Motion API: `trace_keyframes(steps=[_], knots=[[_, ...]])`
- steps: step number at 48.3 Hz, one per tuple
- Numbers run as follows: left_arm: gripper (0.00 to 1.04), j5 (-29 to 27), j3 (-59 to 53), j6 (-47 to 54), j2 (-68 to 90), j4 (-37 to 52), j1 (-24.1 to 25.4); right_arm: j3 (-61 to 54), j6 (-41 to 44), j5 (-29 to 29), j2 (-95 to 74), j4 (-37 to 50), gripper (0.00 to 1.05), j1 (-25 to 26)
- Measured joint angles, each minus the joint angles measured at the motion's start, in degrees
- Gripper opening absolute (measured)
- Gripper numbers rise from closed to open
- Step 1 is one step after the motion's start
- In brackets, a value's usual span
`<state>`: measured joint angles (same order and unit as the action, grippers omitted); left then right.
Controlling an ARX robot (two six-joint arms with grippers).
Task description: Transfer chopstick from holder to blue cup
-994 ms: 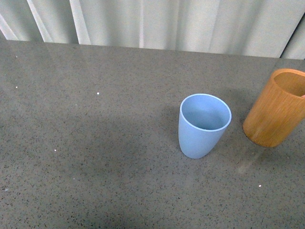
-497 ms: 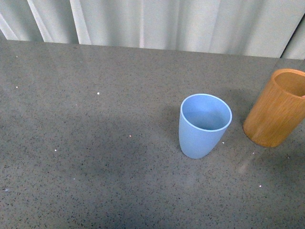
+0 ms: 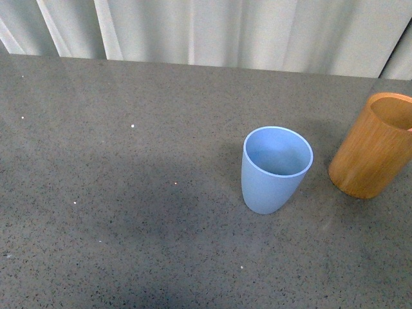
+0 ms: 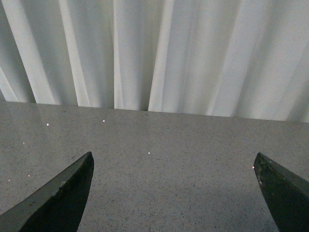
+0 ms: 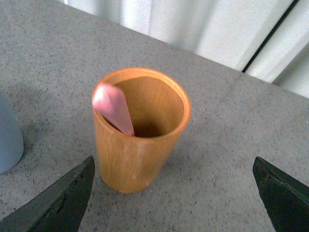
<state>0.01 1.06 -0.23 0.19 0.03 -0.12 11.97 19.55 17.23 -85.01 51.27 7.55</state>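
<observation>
The light blue cup [image 3: 275, 168] stands upright and empty on the grey table, right of centre in the front view. To its right, at the frame's edge, is the orange-brown wooden holder [image 3: 376, 147]. In the right wrist view the holder [image 5: 140, 145] has a pink-red chopstick [image 5: 113, 107] leaning on its inner rim, and a sliver of the blue cup [image 5: 7, 140] shows beside it. My right gripper [image 5: 173, 158] is open above and just short of the holder, touching nothing. My left gripper [image 4: 173, 154] is open over bare tabletop. Neither arm appears in the front view.
A white pleated curtain [image 3: 225, 29] hangs along the table's far edge. The grey speckled tabletop [image 3: 116, 193] stretches left of the cup. A dark vertical gap in the curtain [image 5: 270, 36] lies behind the holder.
The cup and holder stay where they were. Only faint shadows and glints on the tabletop shift slightly.
</observation>
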Motion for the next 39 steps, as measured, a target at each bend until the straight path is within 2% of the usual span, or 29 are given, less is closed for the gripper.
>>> trace_keyframes(steps=[19,28,39], knots=[[0.98,0.0,0.0,0.0,0.0,0.0,0.0,7.3,-1.2,-6.1,-9.5,5.2,0.95,-12.1],[0.98,0.0,0.0,0.0,0.0,0.0,0.0,7.4,-2.1,-8.2,-10.1,6.0,0.95,-14.3],[0.98,0.0,0.0,0.0,0.0,0.0,0.0,6.3,-2.6,-9.6,-9.3,6.3,0.95,-14.6]])
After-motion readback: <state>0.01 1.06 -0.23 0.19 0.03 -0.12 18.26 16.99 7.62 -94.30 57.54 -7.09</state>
